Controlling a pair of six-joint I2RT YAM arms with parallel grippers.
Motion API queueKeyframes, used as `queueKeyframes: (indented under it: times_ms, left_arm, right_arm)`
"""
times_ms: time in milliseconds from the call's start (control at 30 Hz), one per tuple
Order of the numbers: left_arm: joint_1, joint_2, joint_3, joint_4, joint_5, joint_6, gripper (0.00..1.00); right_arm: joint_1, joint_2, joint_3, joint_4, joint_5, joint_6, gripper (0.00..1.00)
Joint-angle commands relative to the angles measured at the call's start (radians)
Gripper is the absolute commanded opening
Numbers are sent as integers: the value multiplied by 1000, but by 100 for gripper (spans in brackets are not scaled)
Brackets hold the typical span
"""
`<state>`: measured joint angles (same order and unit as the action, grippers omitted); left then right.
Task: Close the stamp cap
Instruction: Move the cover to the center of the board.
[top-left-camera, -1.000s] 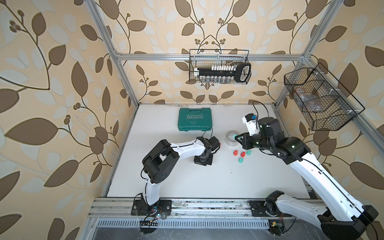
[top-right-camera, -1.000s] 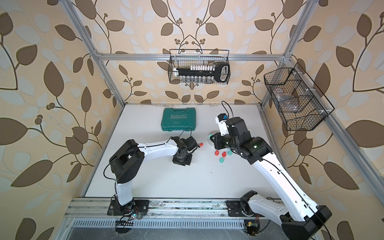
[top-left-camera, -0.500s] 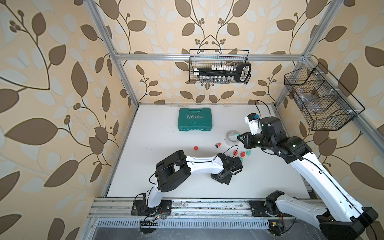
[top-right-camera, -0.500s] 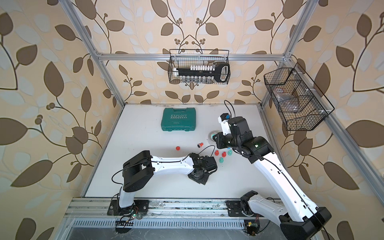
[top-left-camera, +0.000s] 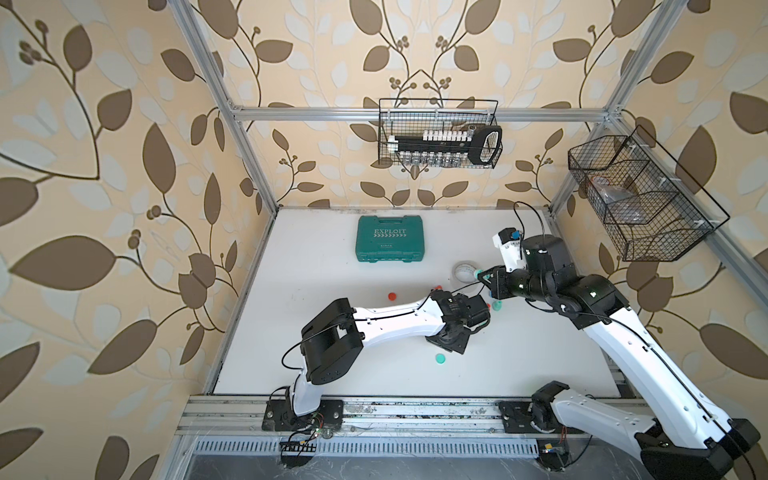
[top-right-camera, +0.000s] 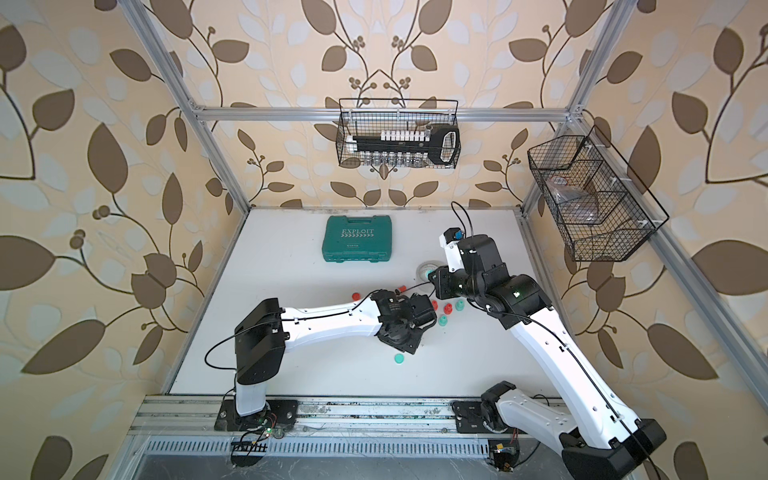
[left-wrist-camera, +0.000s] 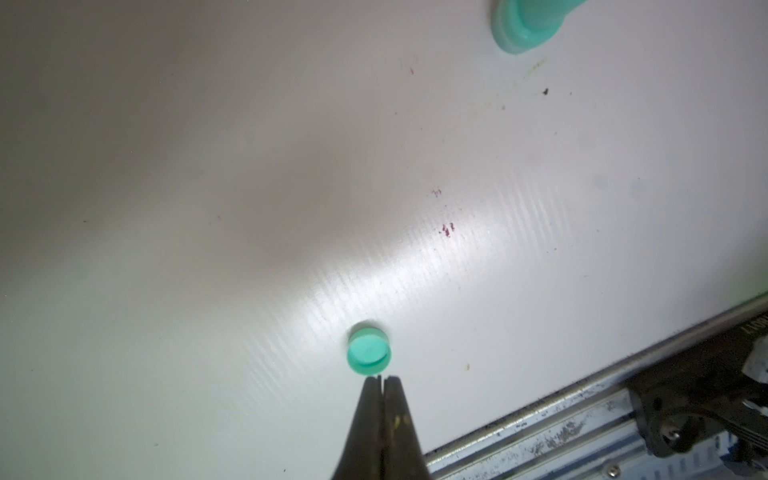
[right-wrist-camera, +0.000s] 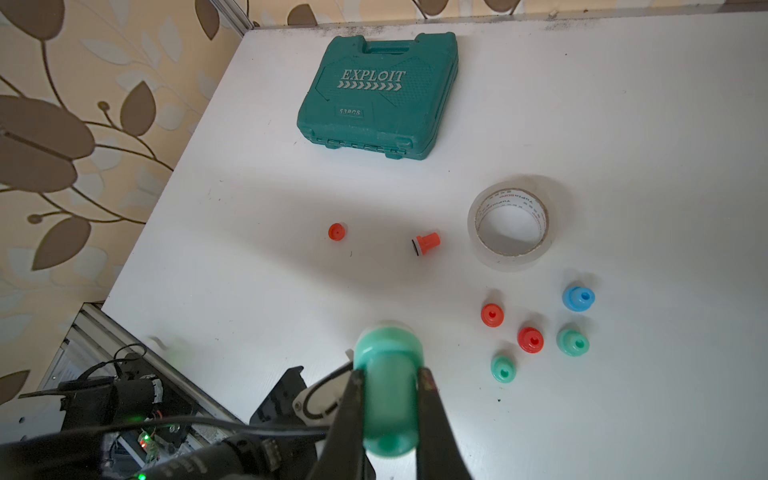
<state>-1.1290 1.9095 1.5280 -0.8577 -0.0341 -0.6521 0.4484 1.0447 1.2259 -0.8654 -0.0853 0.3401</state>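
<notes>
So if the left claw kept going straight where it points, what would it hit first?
Probably the loose green cap lying just ahead of the shut left gripper; how high it hovers is unclear.

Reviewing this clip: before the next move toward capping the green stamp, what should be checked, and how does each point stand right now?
1. The right gripper is shut on the green stamp: ok.
2. The left gripper is open to take the green cap: not ok. Its jaws are shut, with the tips near the cap.
3. The green cap lies free on the table, with nothing against it: ok.
4. The green cap's open side faces up: cannot tell.
5. The green stamp's face end is bare and ready for the cap: cannot tell, it is blurred.
</notes>
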Motion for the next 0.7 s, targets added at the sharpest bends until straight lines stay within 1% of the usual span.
queueKeyframes:
  times_ms: [0, 133, 267, 400, 533, 600, 667]
  left_arm:
    - [77, -121, -68, 5, 9, 27, 1]
    - [192, -201, -174, 49, 67, 52, 1]
    - [316, -276, -252, 61, 102, 107, 2]
    - [450, -328, -300, 59, 138, 180, 4]
    - [594, -366, -346, 64, 157, 259, 4]
    - [659, -373, -368, 67, 161, 284, 5]
    - [710, -379, -360, 59, 197, 294, 5]
  right_arm:
    - [0, -11, 1, -54, 11, 41, 0]
    - [58, -16, -42, -59, 29, 91, 0]
    - [176, -2, -95, -61, 85, 146, 0]
    - [304, 29, -153, -47, 146, 204, 0]
    - [425, 96, -201, -35, 217, 250, 0]
    - [460, 136, -224, -15, 215, 269, 0]
    - [484, 184, -245, 12, 198, 281, 0]
